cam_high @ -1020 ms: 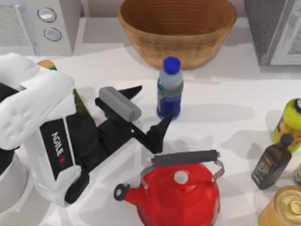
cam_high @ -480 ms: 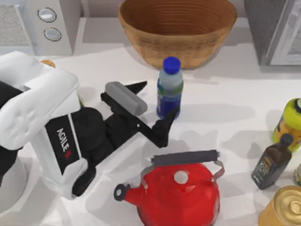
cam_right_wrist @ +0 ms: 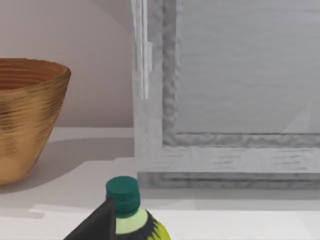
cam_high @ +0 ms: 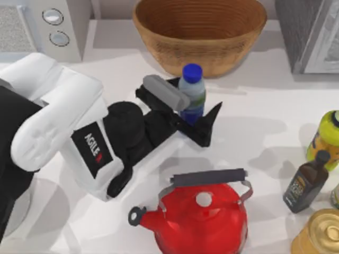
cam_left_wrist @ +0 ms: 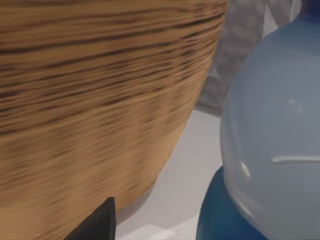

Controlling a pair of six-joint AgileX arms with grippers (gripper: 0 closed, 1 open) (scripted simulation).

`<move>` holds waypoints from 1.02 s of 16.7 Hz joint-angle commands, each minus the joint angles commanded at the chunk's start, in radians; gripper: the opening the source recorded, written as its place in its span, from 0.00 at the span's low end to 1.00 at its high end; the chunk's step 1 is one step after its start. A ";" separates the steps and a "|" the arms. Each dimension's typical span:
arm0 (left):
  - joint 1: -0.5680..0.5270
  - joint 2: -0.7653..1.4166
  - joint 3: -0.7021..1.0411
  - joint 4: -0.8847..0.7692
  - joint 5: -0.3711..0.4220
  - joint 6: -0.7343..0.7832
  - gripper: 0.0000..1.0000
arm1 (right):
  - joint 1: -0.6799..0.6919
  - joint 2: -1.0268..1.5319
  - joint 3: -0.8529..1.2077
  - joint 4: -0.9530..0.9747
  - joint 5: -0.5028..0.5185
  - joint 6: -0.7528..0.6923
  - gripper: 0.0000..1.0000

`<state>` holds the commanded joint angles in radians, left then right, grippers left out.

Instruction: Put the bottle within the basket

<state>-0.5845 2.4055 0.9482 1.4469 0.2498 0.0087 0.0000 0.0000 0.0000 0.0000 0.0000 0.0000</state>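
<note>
The bottle (cam_high: 192,95), clear with a blue cap and blue lower label, stands upright on the white table just in front of the basket (cam_high: 159,32). This wide tan woven bowl sits at the back centre. My left gripper (cam_high: 195,96) is open and straddles the bottle's lower body, one finger on each side. In the left wrist view the bottle (cam_left_wrist: 275,130) looms very close beside the basket wall (cam_left_wrist: 100,100). A dark part of my right gripper (cam_right_wrist: 94,227) shows beside a green-capped oil bottle (cam_right_wrist: 124,197) at the table's right, with the basket (cam_right_wrist: 25,120) far off.
A red kettle (cam_high: 204,214) stands in front of the left arm. At the right edge are a yellow-green oil bottle (cam_high: 326,137), a dark brown bottle (cam_high: 307,182) and a gold can (cam_high: 318,233). Grey appliances (cam_high: 312,32) flank the basket at the back.
My left arm has swung right and toward the back. Its open fingers, which were beside and in front of the bottle, now stand on both sides of it. The bottle has stayed put.
</note>
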 joint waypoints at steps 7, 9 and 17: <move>0.000 0.000 0.000 0.000 0.000 0.000 0.62 | 0.000 0.000 0.000 0.000 0.000 0.000 1.00; 0.000 0.000 0.000 0.000 0.000 0.000 0.47 | 0.000 0.000 0.000 0.000 0.000 0.000 1.00; 0.000 0.000 0.000 0.000 0.000 0.000 0.00 | 0.000 0.000 0.000 0.000 0.000 0.000 1.00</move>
<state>-0.5845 2.4055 0.9482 1.4469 0.2498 0.0087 0.0000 0.0000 0.0000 0.0000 0.0000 0.0000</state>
